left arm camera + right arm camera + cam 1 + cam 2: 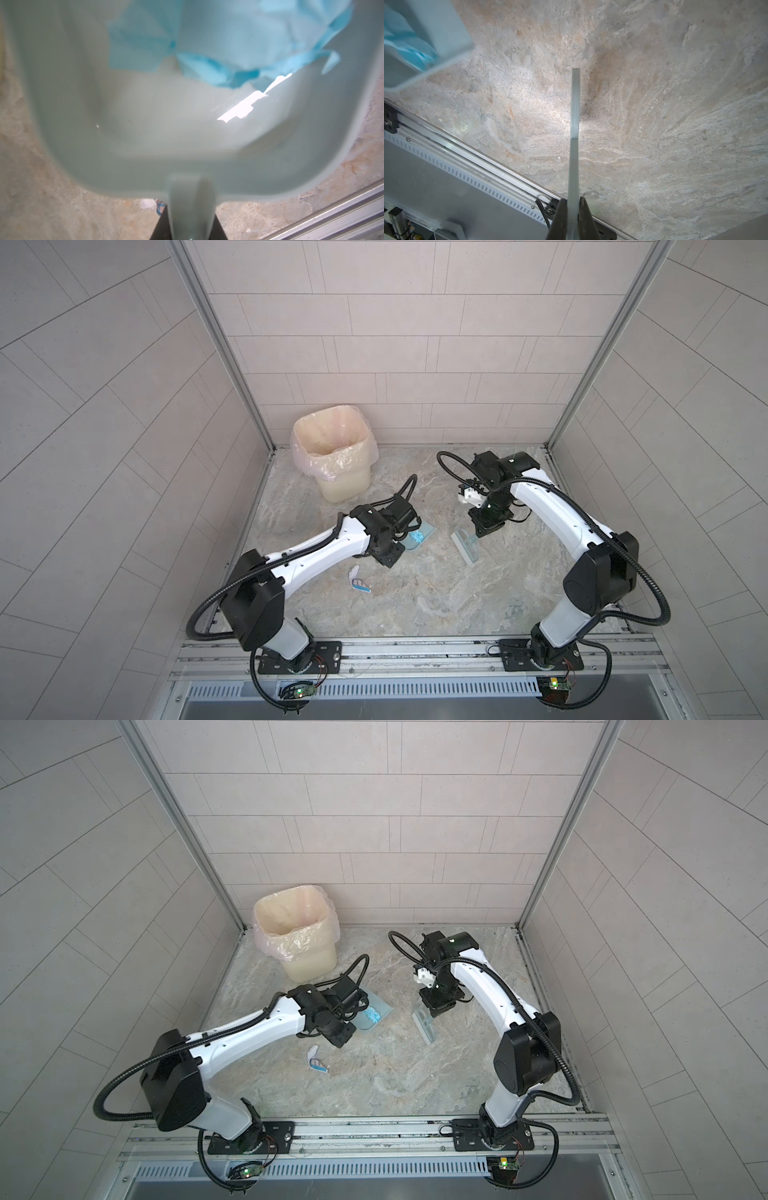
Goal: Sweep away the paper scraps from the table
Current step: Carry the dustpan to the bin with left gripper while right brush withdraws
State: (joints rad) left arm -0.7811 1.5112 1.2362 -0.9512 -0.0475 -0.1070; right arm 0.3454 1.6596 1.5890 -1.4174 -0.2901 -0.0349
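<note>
My left gripper (402,548) (190,224) is shut on the handle of the pale blue dustpan (428,531) (384,1009) (145,135). Light blue paper scraps (417,536) (371,1016) (218,41) (404,45) lie inside the pan. A white scrap with blue print (359,578) (316,1060) (148,203) lies on the table (415,605) just in front of the left gripper. My right gripper (484,531) (573,209) is shut on the pale blue brush (465,547) (424,1025) (575,124), which stands to the right of the pan, apart from it.
A beige bin lined with a clear bag (332,456) (297,932) stands at the back left, behind the dustpan. Tiled walls close in the table on three sides. A metal rail (415,649) runs along the front edge.
</note>
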